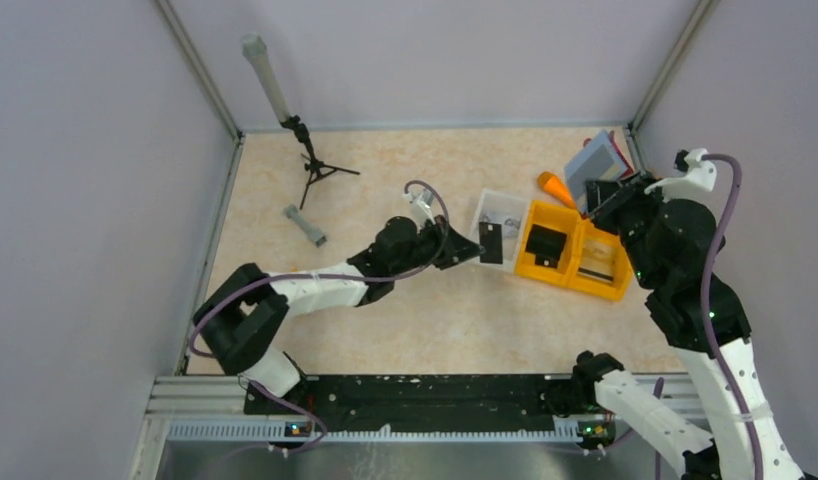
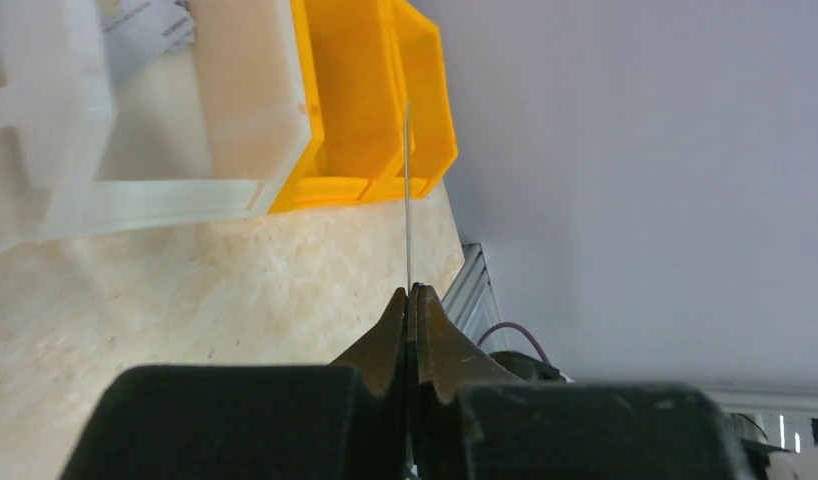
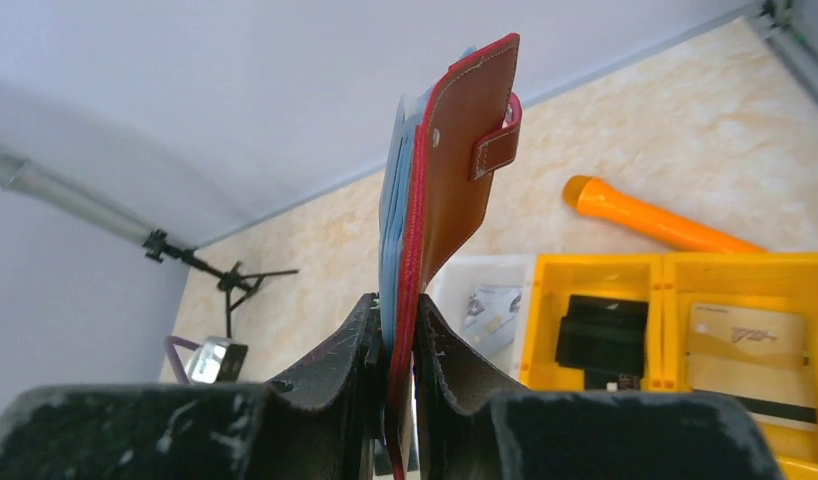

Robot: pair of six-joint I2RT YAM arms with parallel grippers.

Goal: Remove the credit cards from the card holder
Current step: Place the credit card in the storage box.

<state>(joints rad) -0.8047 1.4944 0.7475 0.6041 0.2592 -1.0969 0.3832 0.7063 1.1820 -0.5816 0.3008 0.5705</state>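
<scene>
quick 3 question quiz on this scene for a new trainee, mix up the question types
1. True or false: the right end effector is clamped on the card holder.
2. What does the left end effector pinch? A) a credit card B) a flashlight C) nothing
3. Fill in: in the orange tray, the tan card and the black block lie in ___ compartments (same or separate).

Key: 1 true; 2 A; 3 separate.
</scene>
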